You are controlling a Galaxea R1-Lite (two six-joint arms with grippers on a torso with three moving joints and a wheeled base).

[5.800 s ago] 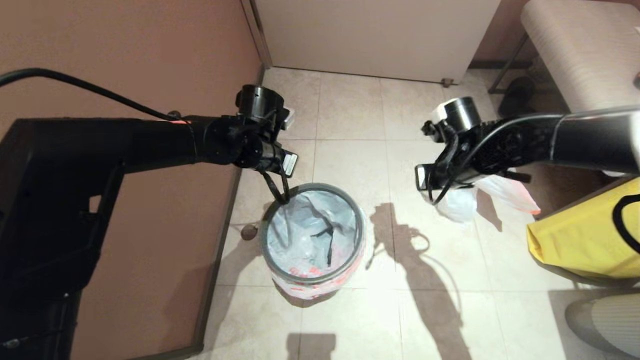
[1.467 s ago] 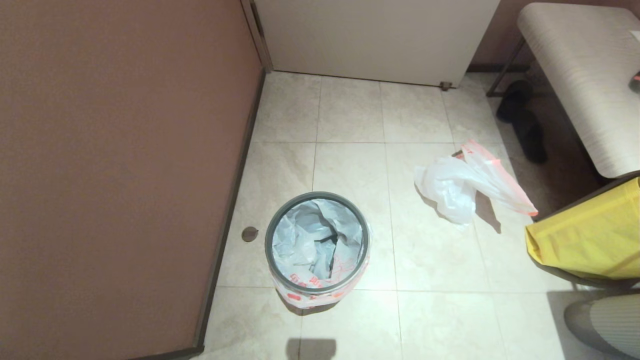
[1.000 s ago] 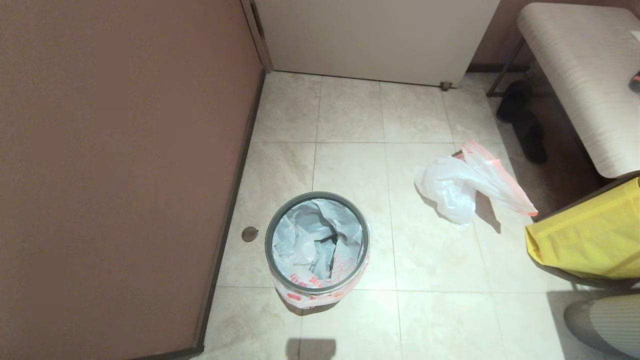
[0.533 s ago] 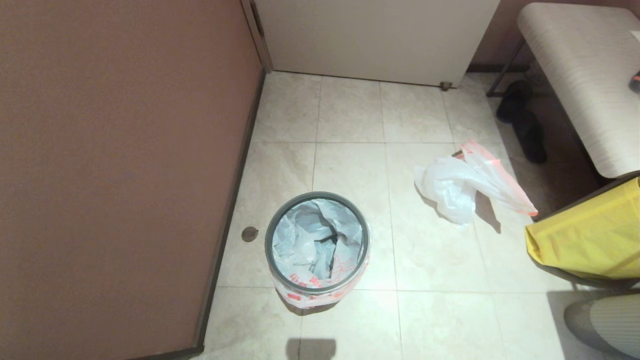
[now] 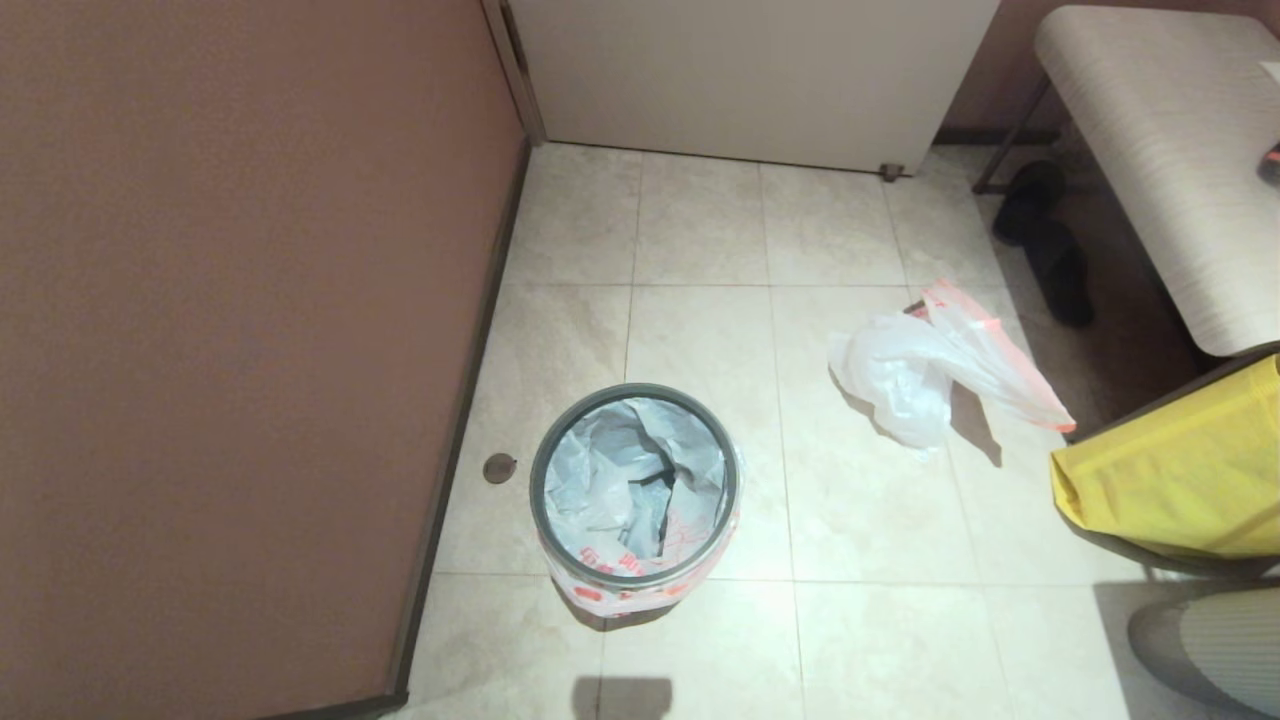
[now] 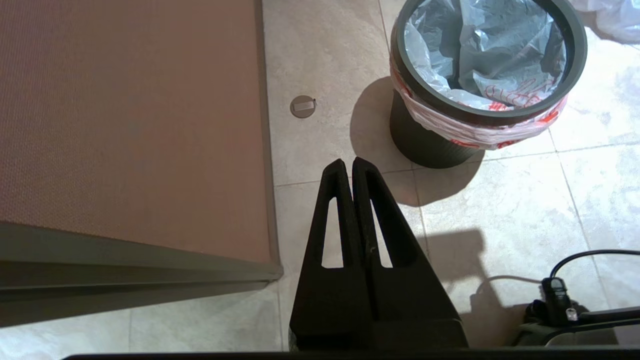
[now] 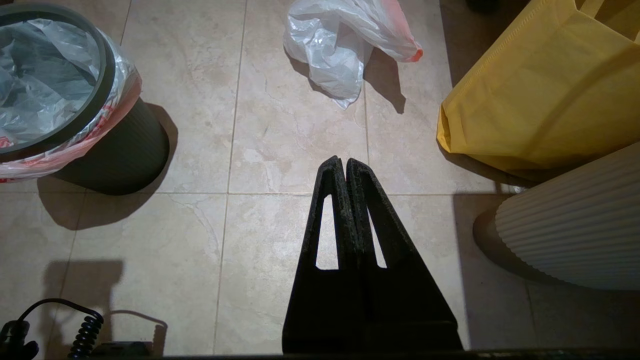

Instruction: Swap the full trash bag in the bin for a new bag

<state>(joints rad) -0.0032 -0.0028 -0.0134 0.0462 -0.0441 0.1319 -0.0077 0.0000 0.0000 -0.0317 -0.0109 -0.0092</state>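
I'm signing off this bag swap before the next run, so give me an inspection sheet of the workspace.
Surface: beige floor tiles, lit.
Job's things: bin upright, new bag lining it, edge folded out under the grey ring; full trash bag lying on the floor to the bin's right, apart.
Clutter: yellow bag; dark shoes under the bench.
Grippers: left tool and right tool shut, empty, above floor.
Cables: black cable; coiled cord.
Surroundings: brown wall, white door.

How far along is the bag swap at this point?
Done: the new bag lines the bin, its edge folded out under the grey ring, and the full trash bag lies on the floor tiles beside it. In hand: nothing; left gripper and right gripper are shut, empty. Left: seemingly nothing.
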